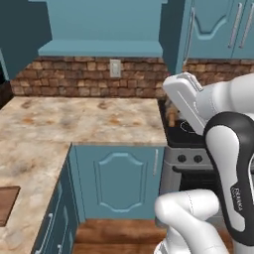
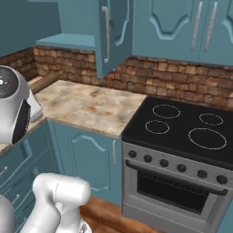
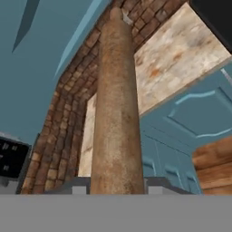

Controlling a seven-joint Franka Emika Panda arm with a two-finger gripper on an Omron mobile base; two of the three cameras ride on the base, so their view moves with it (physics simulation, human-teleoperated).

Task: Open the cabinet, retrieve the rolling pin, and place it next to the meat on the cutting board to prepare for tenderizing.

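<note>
The gripper (image 3: 117, 190) pinches the rolling pin (image 3: 117, 104), carried above the counter (image 1: 74, 119) beside the open cabinet (image 2: 113, 32). Next it probably needs lowering onto the cutting board (image 1: 6, 201), beside the meat.

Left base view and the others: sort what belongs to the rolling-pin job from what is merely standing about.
Belongs to the job:
rolling pin, lifted clear of the counter
cabinet, door open
cutting board, at the counter's near left edge

Just standing about:
stove
wall outlet
brick backsplash
lower cabinet door
</note>
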